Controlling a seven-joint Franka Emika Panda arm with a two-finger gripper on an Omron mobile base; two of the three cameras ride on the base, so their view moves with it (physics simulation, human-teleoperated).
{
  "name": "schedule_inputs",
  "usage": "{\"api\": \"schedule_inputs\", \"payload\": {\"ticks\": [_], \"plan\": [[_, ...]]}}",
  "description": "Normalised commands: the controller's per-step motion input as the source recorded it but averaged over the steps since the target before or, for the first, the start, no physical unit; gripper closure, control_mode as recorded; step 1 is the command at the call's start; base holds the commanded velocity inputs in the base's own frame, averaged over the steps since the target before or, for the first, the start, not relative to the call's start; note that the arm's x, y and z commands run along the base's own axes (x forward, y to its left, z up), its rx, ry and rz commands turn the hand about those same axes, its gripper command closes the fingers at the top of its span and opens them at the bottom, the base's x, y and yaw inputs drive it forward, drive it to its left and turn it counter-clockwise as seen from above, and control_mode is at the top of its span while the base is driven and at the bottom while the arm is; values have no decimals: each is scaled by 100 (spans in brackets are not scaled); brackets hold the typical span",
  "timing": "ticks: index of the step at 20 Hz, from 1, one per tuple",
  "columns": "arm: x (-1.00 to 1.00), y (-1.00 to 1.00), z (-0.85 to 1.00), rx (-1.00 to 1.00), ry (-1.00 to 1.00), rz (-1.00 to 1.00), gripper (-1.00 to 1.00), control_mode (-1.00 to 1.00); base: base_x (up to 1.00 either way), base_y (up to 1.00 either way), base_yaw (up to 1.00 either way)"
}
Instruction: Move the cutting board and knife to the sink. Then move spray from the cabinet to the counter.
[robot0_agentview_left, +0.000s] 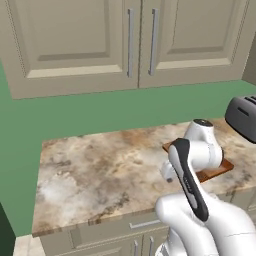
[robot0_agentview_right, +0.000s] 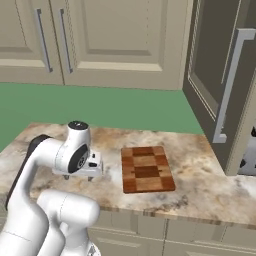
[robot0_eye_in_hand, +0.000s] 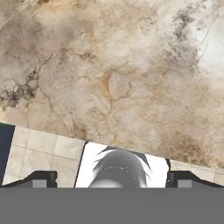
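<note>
Nothing looked done: the board (robot0_agentview_right: 147, 169) lay flat on the worktop (robot0_agentview_right: 200, 185) just right of the empty, wide-spread tool (robot0_agentview_right: 79, 176), with both cabinet (robot0_agentview_left: 90, 40) doors closed.

Green wall (robot0_agentview_left: 100, 112) behind table, below beige wall units. Dark toaster (robot0_agentview_left: 243, 117) at far right. Beige drawer fronts (robot0_agentview_right: 200, 235) under stone top. Pale tiled floor (robot0_eye_in_hand: 39, 157) below front edge.

The arm's white wrist hangs over the marbled counter (robot0_agentview_left: 100, 170), partly hiding the cutting board (robot0_agentview_left: 220, 169); cabinet (robot0_agentview_left: 75, 45) doors closed above, toaster (robot0_agentview_left: 242, 117) at right
</note>
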Motion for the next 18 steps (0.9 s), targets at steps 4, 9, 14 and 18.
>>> {"api": "schedule_inputs", "payload": {"ticks": [4,9,14,18], "plan": [[83,-6,7,0,-13,0,-100,-100,0,0,0],[73,-16,0,0,-12,0,-100,-100,0,0,0],[67,-27,0,0,-9,0,-100,-100,0,0,0],[69,-32,0,0,-2,0,-100,-100,0,0,0]]}}
